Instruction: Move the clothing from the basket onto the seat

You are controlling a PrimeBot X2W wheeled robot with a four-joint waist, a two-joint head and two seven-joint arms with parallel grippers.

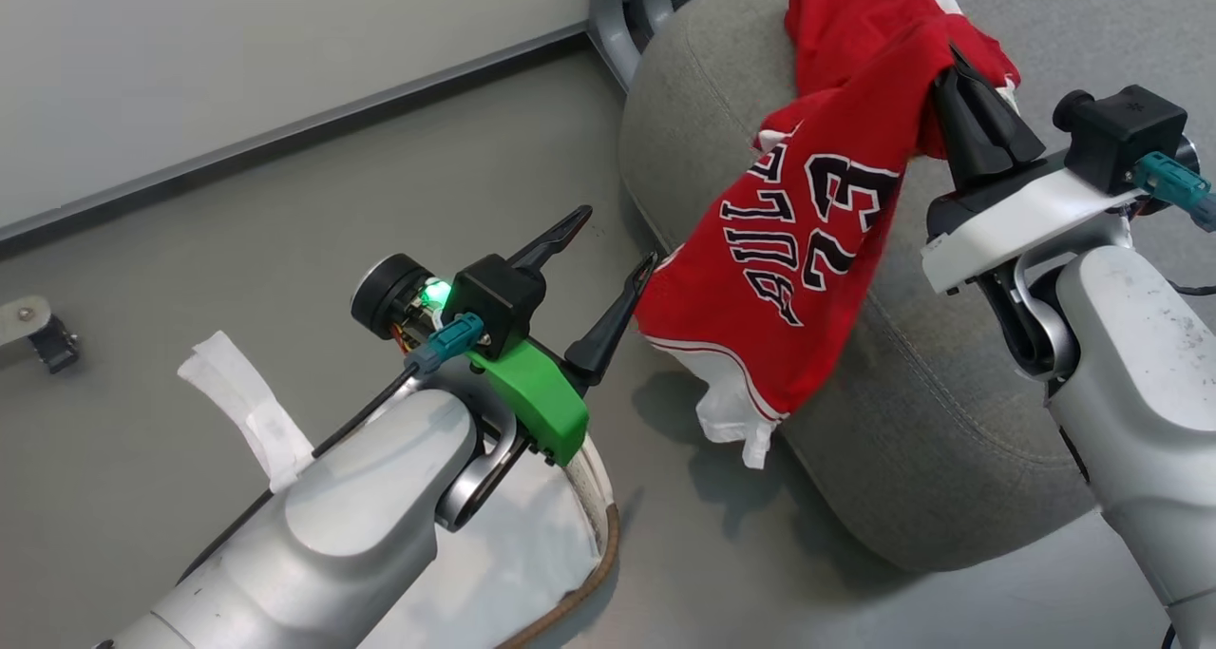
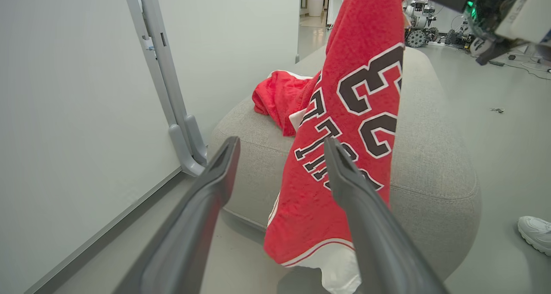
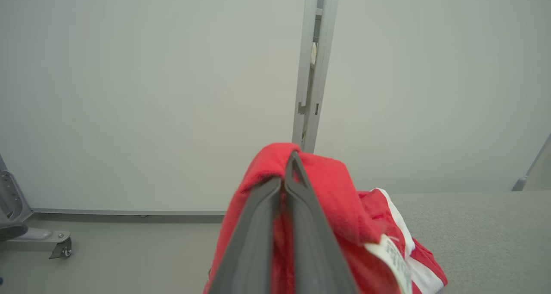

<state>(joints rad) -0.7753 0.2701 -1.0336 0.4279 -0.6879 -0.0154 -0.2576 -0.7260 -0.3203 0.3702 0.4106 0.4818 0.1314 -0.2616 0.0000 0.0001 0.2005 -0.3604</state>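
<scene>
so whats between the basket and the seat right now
In the head view, just bare grey floor lies between the basket and the seat; the jersey held by the right gripper dangles above it.

In the head view, the red fabric jersey with white trim (image 1: 807,250) at centre right carries black numerals with white outlines, "23", turned on its side. Beside them, toward the lower left, runs an arc of matching block letters. I make out "ULL", with the end letters lost in folds. In my left wrist view the jersey (image 2: 344,113) hangs mid-frame with the "23" standing sideways and the lettering below it partly hidden. In the right wrist view, at the lower right, a white sewn-in label (image 3: 394,259) on red cloth bears small dark print, too blurred for me to read.
</scene>
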